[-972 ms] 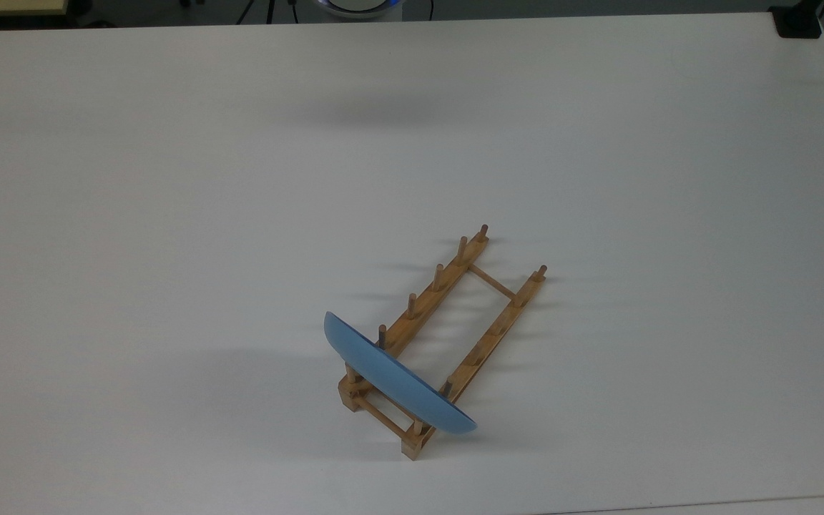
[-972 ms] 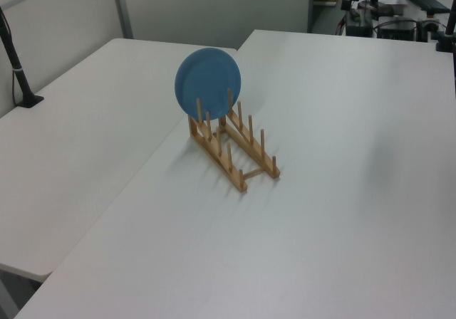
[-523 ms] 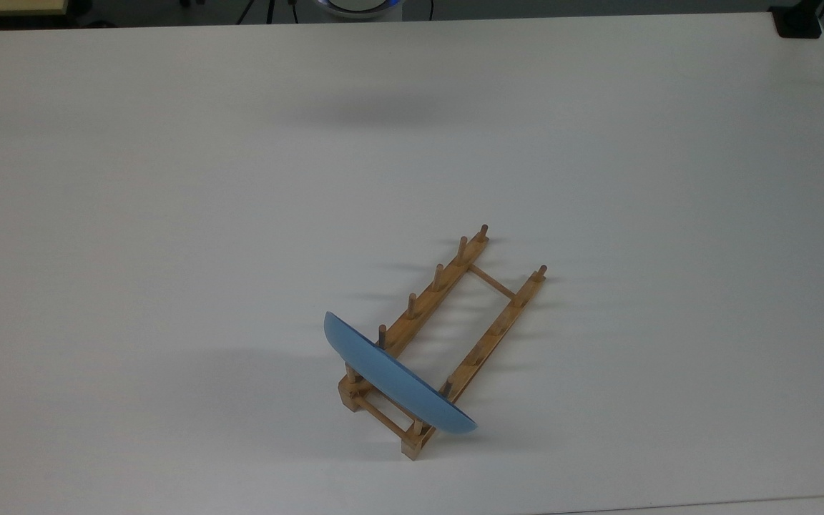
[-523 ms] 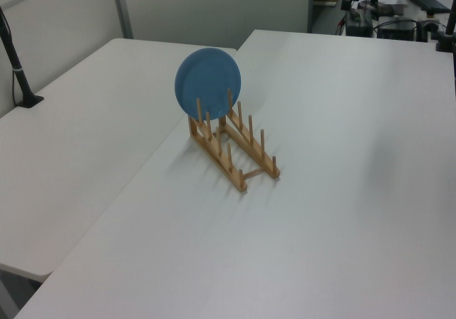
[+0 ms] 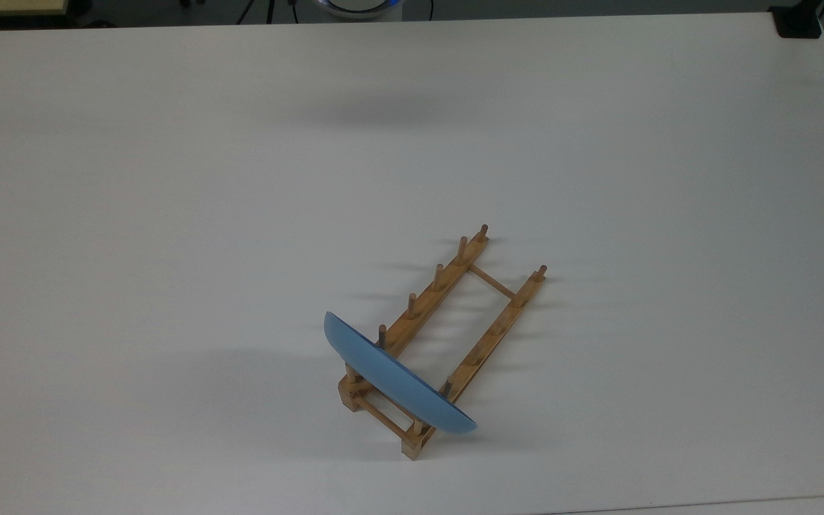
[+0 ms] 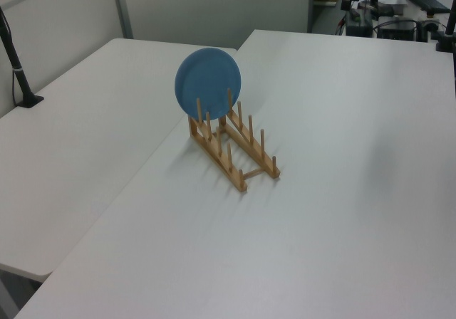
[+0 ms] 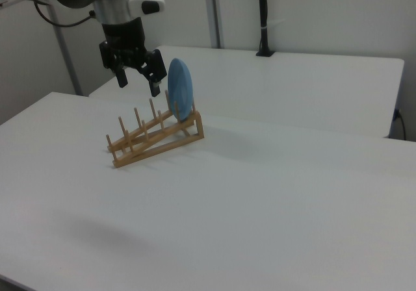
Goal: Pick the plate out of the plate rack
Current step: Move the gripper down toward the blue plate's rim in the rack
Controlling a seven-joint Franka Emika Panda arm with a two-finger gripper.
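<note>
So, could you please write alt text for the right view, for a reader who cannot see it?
A light-blue plate stands on edge at the right view's right end of a wooden plate rack on a white table. The robot's gripper, fingers open, hangs at the right view's left of the plate, above the rack.

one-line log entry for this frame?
phase: pre-grasp | gripper: open, above table, clear of plate | plate: upright in plate rack end slot
</note>
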